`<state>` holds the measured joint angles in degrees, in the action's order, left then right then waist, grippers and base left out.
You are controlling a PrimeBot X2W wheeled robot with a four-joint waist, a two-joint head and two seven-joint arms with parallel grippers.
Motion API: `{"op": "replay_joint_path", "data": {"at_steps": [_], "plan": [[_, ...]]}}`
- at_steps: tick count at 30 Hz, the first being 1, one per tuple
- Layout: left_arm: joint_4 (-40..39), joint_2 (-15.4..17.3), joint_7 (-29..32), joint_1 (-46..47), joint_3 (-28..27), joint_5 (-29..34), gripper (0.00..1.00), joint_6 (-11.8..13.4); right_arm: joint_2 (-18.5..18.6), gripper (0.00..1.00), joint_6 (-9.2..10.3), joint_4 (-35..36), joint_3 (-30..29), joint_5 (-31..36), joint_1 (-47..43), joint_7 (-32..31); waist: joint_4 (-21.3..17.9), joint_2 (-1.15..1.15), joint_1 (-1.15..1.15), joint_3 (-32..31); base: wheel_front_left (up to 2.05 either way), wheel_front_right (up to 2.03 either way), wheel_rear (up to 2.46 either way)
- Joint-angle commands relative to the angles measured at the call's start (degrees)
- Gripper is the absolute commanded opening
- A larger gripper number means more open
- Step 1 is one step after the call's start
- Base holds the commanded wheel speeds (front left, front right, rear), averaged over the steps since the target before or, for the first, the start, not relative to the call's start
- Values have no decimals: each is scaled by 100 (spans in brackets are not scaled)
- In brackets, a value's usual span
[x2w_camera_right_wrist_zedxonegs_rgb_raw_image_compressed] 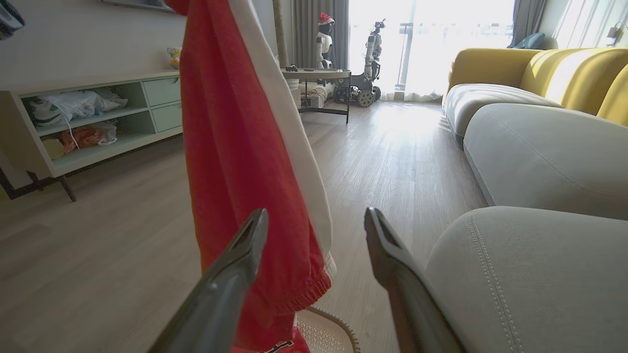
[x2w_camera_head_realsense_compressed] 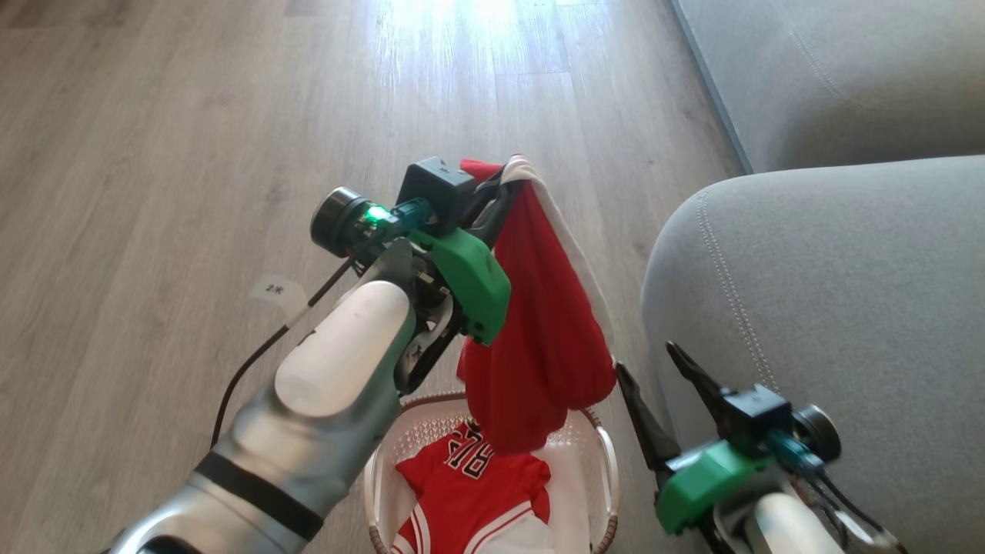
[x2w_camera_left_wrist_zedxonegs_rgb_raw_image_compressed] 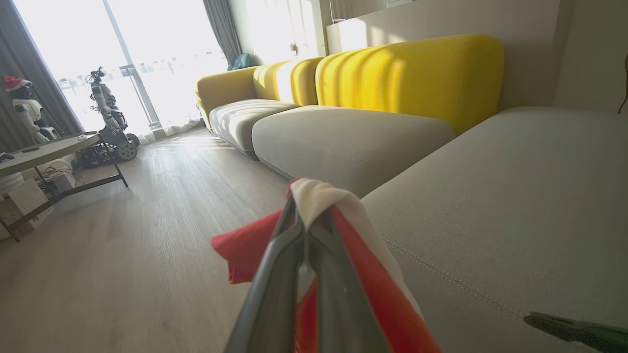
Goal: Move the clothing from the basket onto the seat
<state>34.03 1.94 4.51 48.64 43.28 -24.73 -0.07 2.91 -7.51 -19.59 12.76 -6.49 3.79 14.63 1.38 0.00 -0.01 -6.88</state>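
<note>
Left arm raised over the basket (x2w_camera_head_realsense_compressed: 609, 450), forearm angled up and forward, wrist turned toward the seat (x2w_camera_head_realsense_compressed: 831, 308). Left gripper (x2w_camera_head_realsense_compressed: 506, 183) clamped on the white-trimmed edge of the red shorts (x2w_camera_head_realsense_compressed: 546, 323); they hang free, lower end dangling above the basket. Jersey (x2w_camera_head_realsense_compressed: 469, 492) lies inside the basket, which stands on the floor (x2w_camera_head_realsense_compressed: 154, 154) beside the seat. Right arm held low at the seat's rounded edge. Right gripper (x2w_camera_head_realsense_compressed: 645, 357) spread wide, holding nothing, fingers pointing up just beside the hanging shorts; contact cannot be judged
</note>
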Motion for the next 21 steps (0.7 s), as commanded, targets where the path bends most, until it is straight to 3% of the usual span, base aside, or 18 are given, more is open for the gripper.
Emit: {"op": "replay_joint_path", "data": {"at_steps": [1,10,21], "plan": [[-243,94,-47,435,-113,-66,0,64,-3,100,2,23,214,99,514,37,40,0,1,-11,0,0,0],[-345,94,-173,580,238,-357,0,254,-3,100,2,-1081,735,346,1518,37,147,0,1,-41,0,0,0],[-470,94,-278,757,647,-676,0,389,-3,100,2,-2336,1531,-32,2216,37,317,0,1,-26,0,0,0]]}}
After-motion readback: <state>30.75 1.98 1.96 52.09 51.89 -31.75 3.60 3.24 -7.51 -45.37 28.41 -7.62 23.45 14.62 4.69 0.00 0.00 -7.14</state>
